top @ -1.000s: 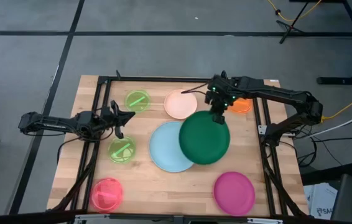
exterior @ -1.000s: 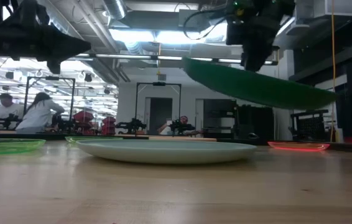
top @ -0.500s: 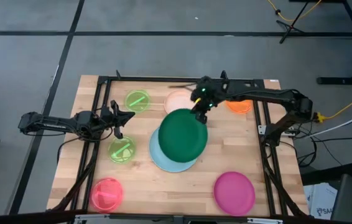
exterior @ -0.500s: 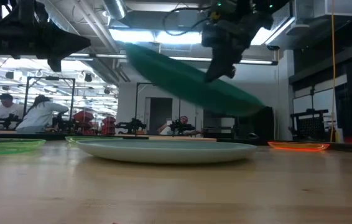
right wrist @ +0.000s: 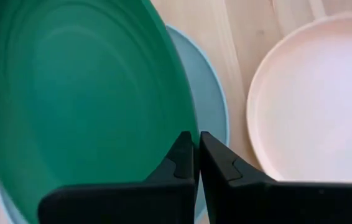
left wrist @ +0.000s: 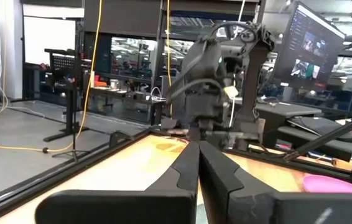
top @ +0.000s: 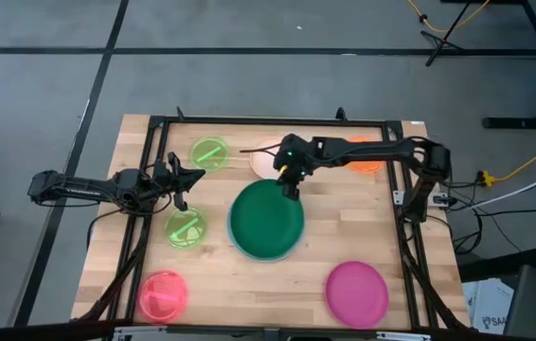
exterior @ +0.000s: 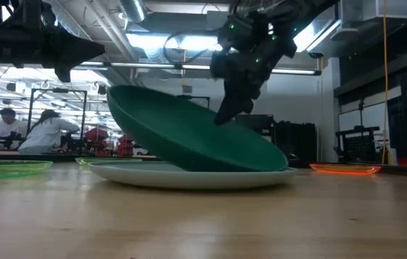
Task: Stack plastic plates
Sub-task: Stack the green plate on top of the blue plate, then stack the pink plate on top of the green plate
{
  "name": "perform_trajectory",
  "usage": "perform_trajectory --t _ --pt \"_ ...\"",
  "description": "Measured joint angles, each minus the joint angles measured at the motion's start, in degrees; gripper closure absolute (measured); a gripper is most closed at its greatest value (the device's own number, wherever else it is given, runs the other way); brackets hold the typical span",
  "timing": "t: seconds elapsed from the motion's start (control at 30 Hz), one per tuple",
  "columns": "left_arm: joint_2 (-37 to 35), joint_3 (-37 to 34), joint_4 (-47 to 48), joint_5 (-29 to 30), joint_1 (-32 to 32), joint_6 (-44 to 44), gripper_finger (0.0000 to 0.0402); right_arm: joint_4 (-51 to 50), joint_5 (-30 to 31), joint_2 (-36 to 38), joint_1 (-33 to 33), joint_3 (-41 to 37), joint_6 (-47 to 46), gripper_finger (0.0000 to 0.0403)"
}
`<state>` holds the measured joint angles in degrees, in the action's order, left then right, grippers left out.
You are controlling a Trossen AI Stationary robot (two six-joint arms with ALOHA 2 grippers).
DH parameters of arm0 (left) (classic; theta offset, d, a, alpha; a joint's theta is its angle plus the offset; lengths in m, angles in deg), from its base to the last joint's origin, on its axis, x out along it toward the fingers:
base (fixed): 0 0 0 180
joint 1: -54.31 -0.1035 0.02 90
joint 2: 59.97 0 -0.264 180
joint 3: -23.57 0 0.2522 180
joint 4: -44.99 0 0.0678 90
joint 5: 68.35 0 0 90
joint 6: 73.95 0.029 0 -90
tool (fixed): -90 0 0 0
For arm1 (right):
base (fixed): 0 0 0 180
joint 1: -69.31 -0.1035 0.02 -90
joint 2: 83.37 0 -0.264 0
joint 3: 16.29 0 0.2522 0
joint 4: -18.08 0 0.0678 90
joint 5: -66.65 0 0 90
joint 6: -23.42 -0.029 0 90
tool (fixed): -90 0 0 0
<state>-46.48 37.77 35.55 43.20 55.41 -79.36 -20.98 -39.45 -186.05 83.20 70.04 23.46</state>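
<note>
Two slim black jointed arms, cables looped along them; right tool [top: 292, 180] shows green lights.

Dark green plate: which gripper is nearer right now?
Right. The right gripper is clamped on the dark green plate at its rim; the left gripper hangs apart, over the table's left side.

Robotics lab: seated people [exterior: 42, 129] at benches, ceiling strip lights [exterior: 167, 42], monitor [left wrist: 316, 46], equipment stands [left wrist: 64, 93].

**Four cameras, one shared plate**

High view looks straight down on the wooden counter [top: 249, 284]. Low view sits at counter height, facing the room. Both share the tilted dark green plastic plate [top: 266, 221], seen close in the right wrist view
</note>
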Motion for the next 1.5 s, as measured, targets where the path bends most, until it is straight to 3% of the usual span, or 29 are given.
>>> perform_trajectory --t 0.63,0.97,1.13,1.5 --pt "0.0 0.0 -0.1 0.3 0.0 -0.5 0.0398 4.7 0.0 -5.9 0.0 0.1 -0.6 0.0397" --pt "0.0 0.0 -0.4 -0.2 0.0 -0.5 0.0398 5.6 0.1 -5.9 0.0 0.0 0.4 0.0286" --pt "0.0 0.0 -0.5 -0.2 0.0 -0.5 0.0398 2.0 1.1 -2.7 0.5 0.0 3.6 0.0258" --pt "0.0 0.0 -0.5 -0.4 0.0 -1.0 0.0398 -5.2 10.7 8.1 0.4 0.0 13.2 0.026"
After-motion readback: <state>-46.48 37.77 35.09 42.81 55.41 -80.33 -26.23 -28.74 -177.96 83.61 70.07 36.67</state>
